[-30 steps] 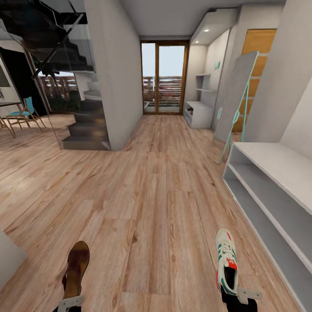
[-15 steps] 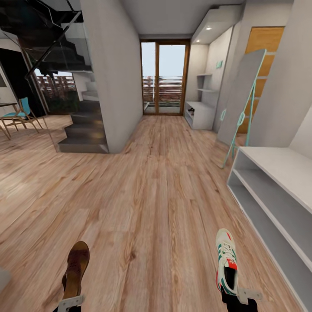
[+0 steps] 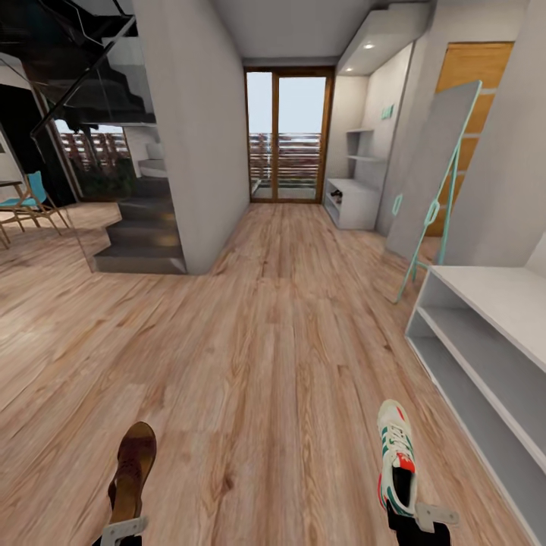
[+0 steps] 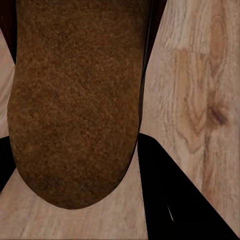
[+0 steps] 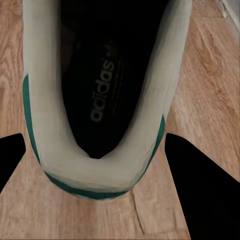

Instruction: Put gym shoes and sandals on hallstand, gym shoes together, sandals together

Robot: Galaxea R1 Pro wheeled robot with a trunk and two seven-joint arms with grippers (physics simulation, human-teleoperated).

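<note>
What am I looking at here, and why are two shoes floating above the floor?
These are computer-rendered pictures from a wheeled robot with two arms in a simulated hallway. The wide picture comes from a camera on its head, looking down the corridor. Its left pincer holds a brown sandal by the heel, and its right pincer holds a white sneaker with green stripes, so both hang above the wooden floor. The two close-ups come from cameras near each pincer: one looks at the sandal's footbed, the other into the sneaker's dark inside. The white shoe rack stands on the robot's right, its visible shelves bare.
</note>
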